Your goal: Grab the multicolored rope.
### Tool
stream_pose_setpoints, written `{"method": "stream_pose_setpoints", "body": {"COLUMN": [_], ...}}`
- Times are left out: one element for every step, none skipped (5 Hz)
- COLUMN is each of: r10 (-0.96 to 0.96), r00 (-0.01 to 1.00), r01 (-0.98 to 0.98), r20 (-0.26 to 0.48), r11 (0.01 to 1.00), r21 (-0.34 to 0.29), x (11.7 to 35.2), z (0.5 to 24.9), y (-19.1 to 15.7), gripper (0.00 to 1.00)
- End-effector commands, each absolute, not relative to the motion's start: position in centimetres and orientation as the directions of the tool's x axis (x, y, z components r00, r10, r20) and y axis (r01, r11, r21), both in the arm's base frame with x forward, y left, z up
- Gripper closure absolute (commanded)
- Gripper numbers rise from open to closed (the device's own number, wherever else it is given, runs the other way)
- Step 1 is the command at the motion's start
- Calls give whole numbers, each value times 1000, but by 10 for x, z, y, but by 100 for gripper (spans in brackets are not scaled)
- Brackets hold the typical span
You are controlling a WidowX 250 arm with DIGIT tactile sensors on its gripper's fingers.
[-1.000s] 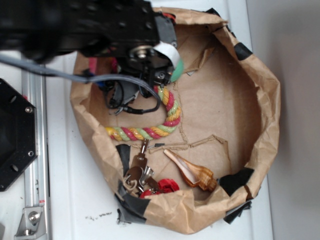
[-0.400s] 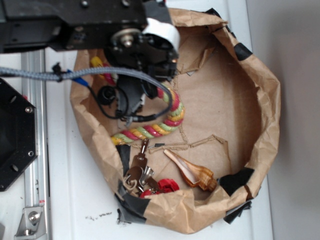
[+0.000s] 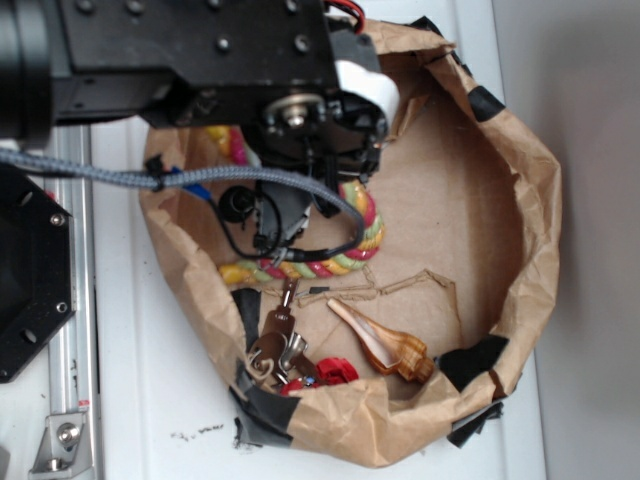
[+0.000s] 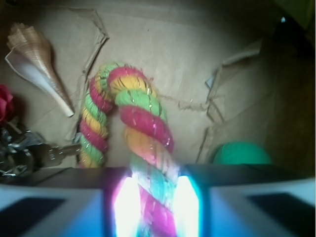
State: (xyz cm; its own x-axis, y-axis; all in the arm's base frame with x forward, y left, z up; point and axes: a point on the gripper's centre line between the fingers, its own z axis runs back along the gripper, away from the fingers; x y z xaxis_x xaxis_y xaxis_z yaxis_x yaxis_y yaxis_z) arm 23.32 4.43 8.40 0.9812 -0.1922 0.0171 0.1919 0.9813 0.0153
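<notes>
Pinching the multicolored rope (image 4: 148, 143) mid-length with our gripper (image 4: 153, 207) closed on it, we expect soft, light, floppy cotton; its free ends should droop.

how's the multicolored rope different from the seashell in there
The multicolored rope is twisted from red, yellow and green strands; the seashell is smooth, pale inside with a brown ridged spire. The rope bends back on itself in a hook, while the shell is a rigid tapering cone. The rope runs between the fingers of the gripper; the shell lies untouched. Both sit in the brown paper-lined basket.
</notes>
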Motion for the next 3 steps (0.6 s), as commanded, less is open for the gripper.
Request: {"method": "stream_pose_setpoints", "body": {"r10": [-229,-185,-173], "r00": [973,981,983], "r01": [228,185,171], "r20": [16,63,57], "r11": [973,983,985], "r21": [45,10,36], "x": [234,234,237], "z": [70,70,65], "y": [37,38,37], "gripper": [0,49,100]}}
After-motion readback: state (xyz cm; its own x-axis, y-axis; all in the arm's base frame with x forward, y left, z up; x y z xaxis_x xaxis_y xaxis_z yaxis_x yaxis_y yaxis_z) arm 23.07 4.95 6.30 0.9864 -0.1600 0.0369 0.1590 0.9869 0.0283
